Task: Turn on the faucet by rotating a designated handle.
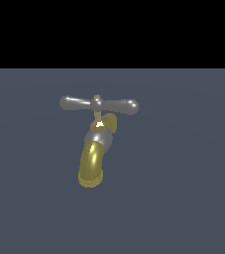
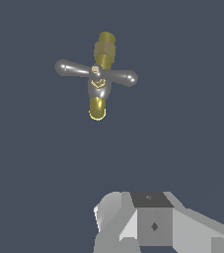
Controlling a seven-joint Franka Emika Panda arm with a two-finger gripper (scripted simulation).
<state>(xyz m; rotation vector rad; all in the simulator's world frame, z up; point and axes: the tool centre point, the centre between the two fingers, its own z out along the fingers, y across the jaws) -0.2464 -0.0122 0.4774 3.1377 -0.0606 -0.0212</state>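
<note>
handle [image 1: 98, 104] | crossbar lies level, spanning exterior view's left-right | faucet [image 1: 96, 144] spout curves down | gripper [image 2: 155, 222] state: cannot tell

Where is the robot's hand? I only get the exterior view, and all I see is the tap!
Observer: The wrist view shows part of the gripper. It is well apart from the faucet and touches nothing.
Operator: Is it open?
Observer: I cannot tell. Its fingertips are not in that picture.
Operator: What's on the tap's back side?
Observer: A ribbed brass fitting sticks out past the handle, on the side opposite the spout.
</note>
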